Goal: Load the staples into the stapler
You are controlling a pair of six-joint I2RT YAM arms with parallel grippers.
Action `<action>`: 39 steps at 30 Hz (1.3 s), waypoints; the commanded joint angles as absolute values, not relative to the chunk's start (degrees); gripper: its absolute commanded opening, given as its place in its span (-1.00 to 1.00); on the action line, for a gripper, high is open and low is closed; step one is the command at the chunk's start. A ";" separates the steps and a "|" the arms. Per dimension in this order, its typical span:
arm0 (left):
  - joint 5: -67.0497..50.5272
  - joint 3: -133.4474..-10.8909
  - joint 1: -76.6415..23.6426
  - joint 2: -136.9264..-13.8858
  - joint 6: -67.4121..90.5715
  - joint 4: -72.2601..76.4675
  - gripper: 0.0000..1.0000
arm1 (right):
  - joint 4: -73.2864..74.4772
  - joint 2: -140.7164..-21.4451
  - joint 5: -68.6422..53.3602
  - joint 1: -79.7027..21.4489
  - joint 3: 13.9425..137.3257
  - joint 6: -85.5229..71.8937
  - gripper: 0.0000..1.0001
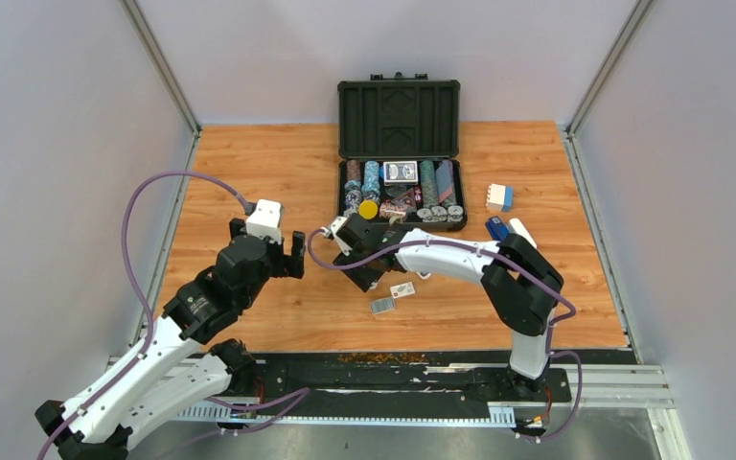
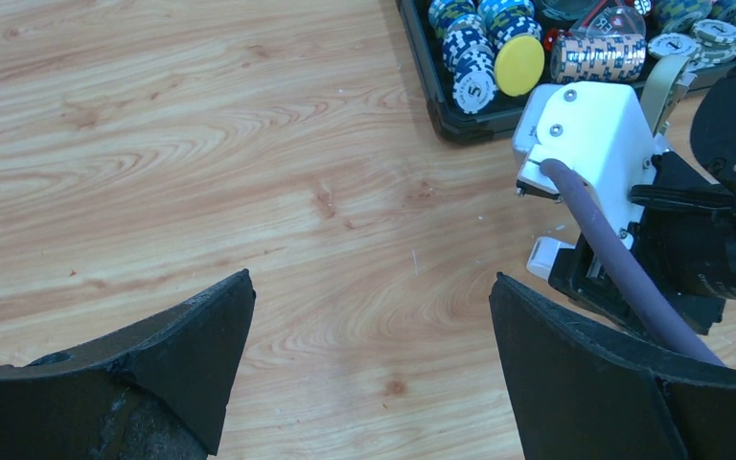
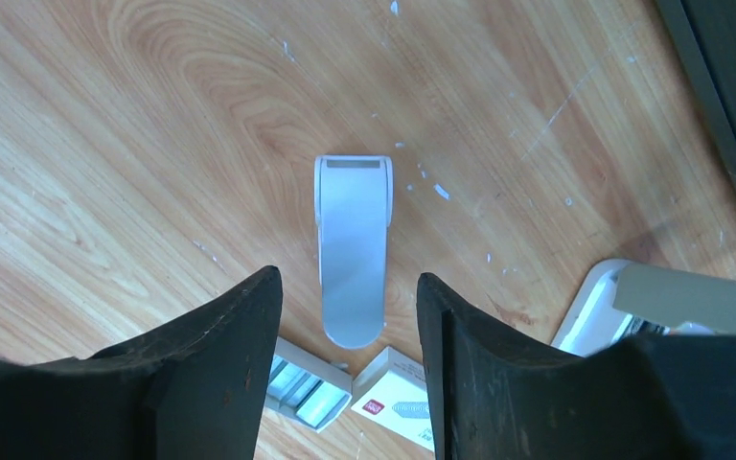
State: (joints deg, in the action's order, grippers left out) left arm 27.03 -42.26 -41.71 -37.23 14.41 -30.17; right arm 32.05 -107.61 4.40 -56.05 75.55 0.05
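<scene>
The stapler (image 3: pixel 352 249), slim and pale grey, lies flat on the wood. My right gripper (image 3: pixel 349 283) is open, with a finger on each side of the stapler's rounded near end and not touching it. In the top view the right gripper (image 1: pixel 362 276) hides the stapler. The staples sit as silvery strips in a small open white tray (image 3: pixel 302 388), also in the top view (image 1: pixel 381 306). Its white sleeve (image 3: pixel 398 407) lies beside it (image 1: pixel 402 288). My left gripper (image 2: pixel 372 287) (image 1: pixel 268 235) is wide open and empty over bare wood, left of the right gripper.
An open black case of poker chips (image 1: pixel 400 144) stands behind the grippers, its front edge close to the right wrist (image 2: pixel 460 120). A white and blue block (image 1: pixel 499 197) and a dark blue stapler (image 1: pixel 496 228) lie at the right. A white-rimmed olive piece (image 3: pixel 632 297) shows at the right.
</scene>
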 commanded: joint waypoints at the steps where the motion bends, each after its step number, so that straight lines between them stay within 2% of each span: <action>1: 26.04 -42.20 -41.33 -37.19 14.27 -27.86 1.00 | 33.83 -101.86 4.83 -55.79 76.75 -1.86 0.10; 3: 25.12 -42.04 -41.39 -38.00 15.08 -27.86 1.00 | 33.86 -98.85 5.71 -55.68 75.15 -2.74 0.15; 9: 20.63 -43.42 -41.39 -45.27 23.44 -29.18 1.00 | 33.88 -88.07 13.57 -54.80 68.52 -5.47 0.48; 18: 15.82 -44.77 -45.99 -62.28 40.41 -24.61 1.00 | 34.10 -70.42 32.33 -53.33 57.91 -9.65 0.82; 29: 23.26 -46.21 -50.28 -79.27 57.64 -16.00 0.96 | 34.10 -57.13 35.88 -52.53 48.43 -9.49 0.92; 36: 26.69 -50.32 -51.48 -87.92 64.49 -15.95 0.95 | 34.01 -55.00 35.32 -52.32 46.72 -9.57 0.93; 39: 27.76 -51.08 -52.01 -90.27 66.87 -16.06 0.88 | 33.77 -54.69 34.95 -52.28 46.50 -9.49 0.93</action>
State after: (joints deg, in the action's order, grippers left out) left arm 23.70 -48.42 -51.05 -88.18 60.53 -17.63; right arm 34.74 -56.18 34.04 -52.51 46.70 -8.93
